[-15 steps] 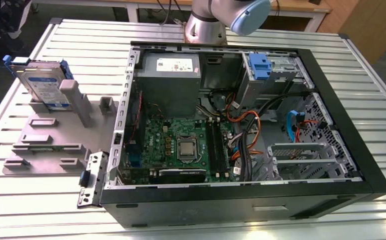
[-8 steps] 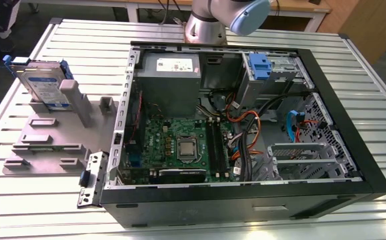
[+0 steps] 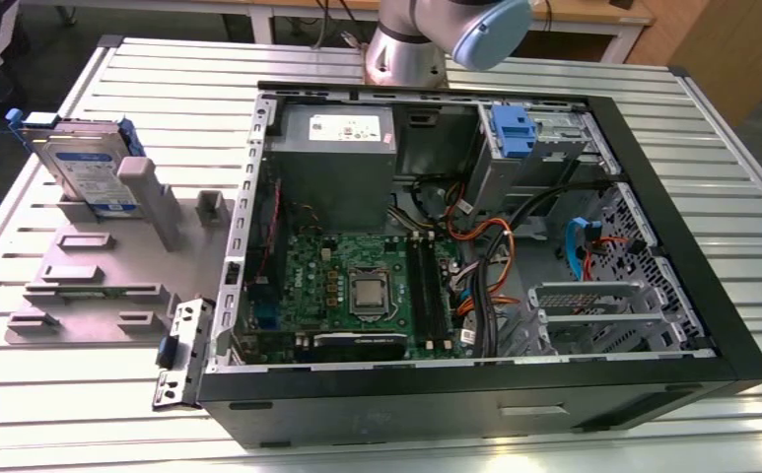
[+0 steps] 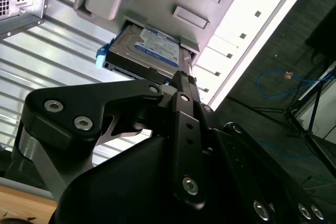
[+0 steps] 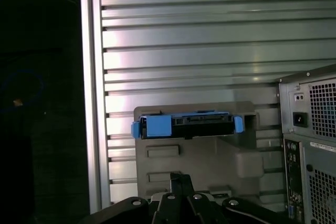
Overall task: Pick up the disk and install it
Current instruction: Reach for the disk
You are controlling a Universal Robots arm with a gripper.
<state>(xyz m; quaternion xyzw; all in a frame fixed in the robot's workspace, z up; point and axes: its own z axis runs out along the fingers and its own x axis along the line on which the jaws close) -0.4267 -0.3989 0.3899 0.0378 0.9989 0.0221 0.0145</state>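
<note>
Disk [image 3: 85,163]: stood on edge in holder [image 3: 92,281], approx. 10 o'clock of case [image 3: 486,389], exterior view. Gripper [image 4: 181,85]: hung apart from disk, not gripping it; opening couldn't be told.

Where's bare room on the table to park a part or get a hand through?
Free: table slats on the exterior view's right of the PC case; slats camera-side of the grey fixture. Crowded: fixture holding the standing disk; cable tangle inside the case.
</note>
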